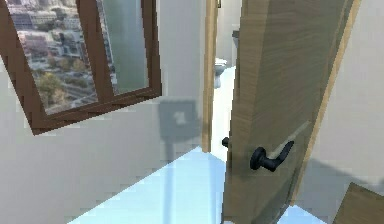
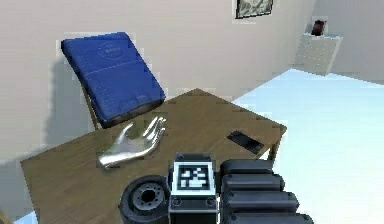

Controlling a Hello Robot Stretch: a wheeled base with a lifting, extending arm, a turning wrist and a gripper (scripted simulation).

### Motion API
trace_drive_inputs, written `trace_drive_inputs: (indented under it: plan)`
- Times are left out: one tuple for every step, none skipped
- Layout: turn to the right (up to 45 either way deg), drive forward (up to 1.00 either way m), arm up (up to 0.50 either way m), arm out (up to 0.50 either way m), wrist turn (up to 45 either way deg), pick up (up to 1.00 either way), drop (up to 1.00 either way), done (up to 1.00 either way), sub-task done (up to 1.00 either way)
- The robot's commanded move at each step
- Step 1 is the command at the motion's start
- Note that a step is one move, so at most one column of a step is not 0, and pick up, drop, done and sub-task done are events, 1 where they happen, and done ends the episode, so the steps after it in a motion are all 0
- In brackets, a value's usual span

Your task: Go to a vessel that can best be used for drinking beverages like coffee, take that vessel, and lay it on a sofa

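Searching for the mug, whereabouts unknown: I cannot tell whether my jaws hold anything, a silver hand sculpture (image 2: 133, 146) on the counter (image 2: 210, 115) at their eleven o'clock, so next I'd drive past the door (image 1: 290, 90) at one o'clock.

A wooden door (image 1: 285, 90) with a black lever handle (image 1: 270, 158) is standing ajar beside a brown-framed window (image 1: 80, 55) that is looking out on a city. On the wooden table (image 2: 200, 115), a silvery hand sculpture (image 2: 135, 145) is lying near the middle, a flat black slab (image 2: 245, 142) is sitting by the right edge, and a blue chair (image 2: 112, 72) is standing at the far edge.
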Motion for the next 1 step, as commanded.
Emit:
trace_drive_inputs:
  plan:
    - [-45.0, 0.0, 0.0, 0.0, 0.0, 0.0, 0.0, 0.0, 0.0]
